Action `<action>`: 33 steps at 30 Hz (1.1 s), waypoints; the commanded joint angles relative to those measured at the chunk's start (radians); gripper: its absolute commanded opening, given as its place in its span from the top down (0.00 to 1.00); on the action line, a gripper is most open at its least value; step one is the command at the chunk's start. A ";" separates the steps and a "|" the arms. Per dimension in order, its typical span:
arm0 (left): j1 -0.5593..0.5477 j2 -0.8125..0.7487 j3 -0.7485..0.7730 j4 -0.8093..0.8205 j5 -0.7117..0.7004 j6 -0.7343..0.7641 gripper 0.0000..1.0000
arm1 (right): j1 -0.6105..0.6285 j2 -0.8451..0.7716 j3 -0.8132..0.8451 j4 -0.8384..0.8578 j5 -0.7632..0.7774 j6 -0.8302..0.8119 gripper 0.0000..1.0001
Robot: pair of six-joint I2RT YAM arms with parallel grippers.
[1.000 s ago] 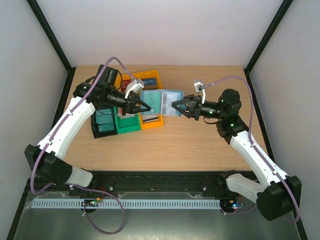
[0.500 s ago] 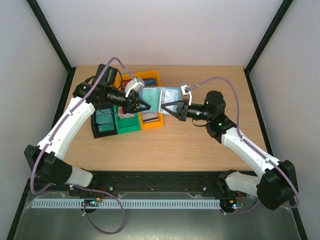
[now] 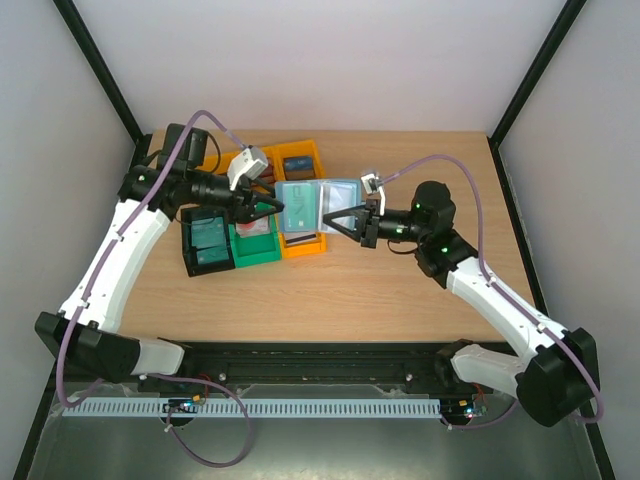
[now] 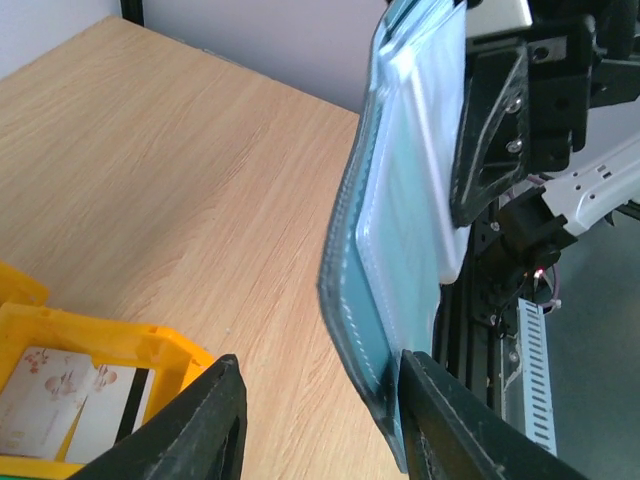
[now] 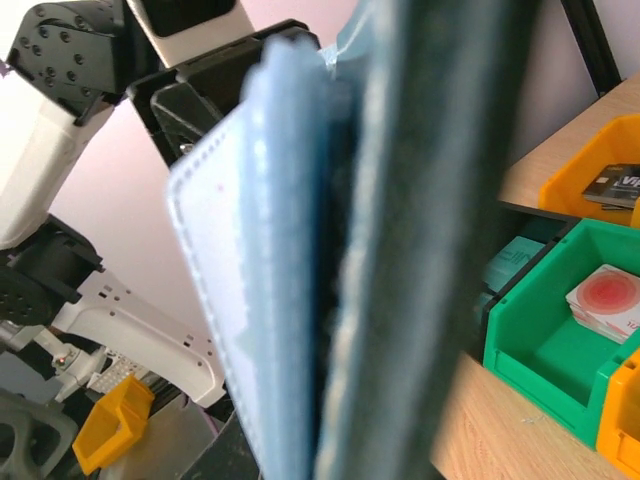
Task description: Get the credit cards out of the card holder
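Observation:
The teal-blue card holder (image 3: 318,203) hangs open above the table's middle, its pale sleeves showing. My right gripper (image 3: 338,221) is shut on its right part; one of its black fingers (image 4: 490,130) presses on the sleeves in the left wrist view. The holder (image 5: 300,250) fills the right wrist view and hides that gripper's fingertips. My left gripper (image 3: 275,208) is open just left of the holder. In the left wrist view (image 4: 320,420) the holder's lower corner (image 4: 400,230) lies between the jaws, against the right finger. Loose credit cards (image 4: 70,400) lie in the bins.
An orange bin (image 3: 312,152) with cards stands behind and under the holder. A green bin (image 3: 262,250) holds a white-and-red card (image 5: 605,300), and a black bin (image 3: 190,262) with teal cards stands to its left. Bare wood lies to the right and front.
My right gripper moved left to the holder and now holds it. My left arm pulled back to the left, its open jaws now just off the holder's left edge.

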 commanded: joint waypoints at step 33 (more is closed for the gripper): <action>-0.117 0.063 -0.004 0.041 0.112 -0.037 0.80 | 0.024 0.055 0.002 0.186 -0.037 0.091 0.98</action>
